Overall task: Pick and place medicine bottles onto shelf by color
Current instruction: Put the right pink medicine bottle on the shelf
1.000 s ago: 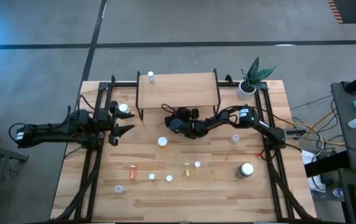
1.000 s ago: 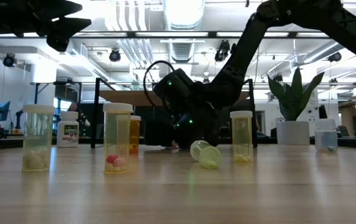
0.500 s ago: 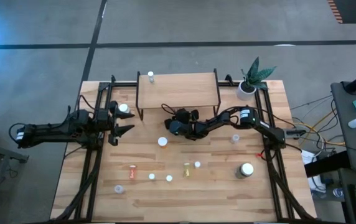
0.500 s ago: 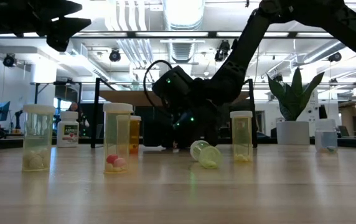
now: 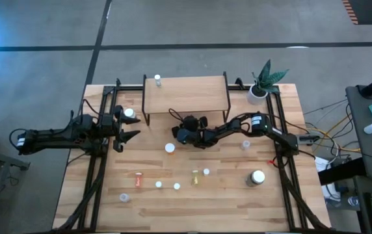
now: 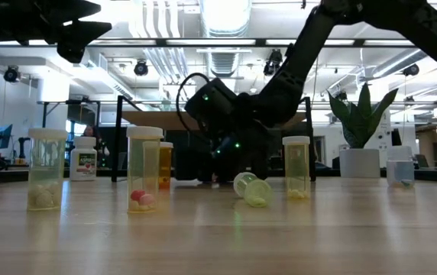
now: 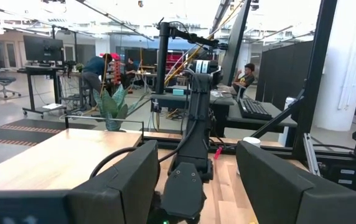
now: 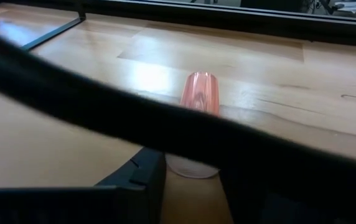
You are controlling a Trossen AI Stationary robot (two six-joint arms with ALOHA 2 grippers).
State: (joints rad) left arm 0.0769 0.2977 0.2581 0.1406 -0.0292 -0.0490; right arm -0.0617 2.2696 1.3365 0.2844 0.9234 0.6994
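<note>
A pink bottle (image 8: 200, 93) lies on its side on the table, in front of the shelf (image 5: 186, 91). My right gripper (image 5: 179, 134) is low over it and closed, with one finger (image 8: 137, 180) on each side of the bottle's near end (image 8: 190, 167). In the high view the gripper hides this bottle. A white-capped bottle (image 5: 157, 80) stands on the shelf's far left corner. My left gripper (image 5: 132, 128) is open and empty at the table's left, beside a white-capped bottle (image 5: 129, 112). My right gripper's fingers stand on either side of the pink bottle's near end and lie along it. I cannot tell whether they touch it. The bottle lies flat on the table.
Several bottles stand or lie on the near half of the table: an orange one (image 5: 170, 147), a red one on its side (image 5: 138, 175), a yellow one (image 5: 195, 175) and a larger one (image 5: 257, 177). A potted plant (image 5: 263, 83) stands at the far right corner.
My right gripper has gone a little toward the table's left and near edges, staying low in front of the shelf.
</note>
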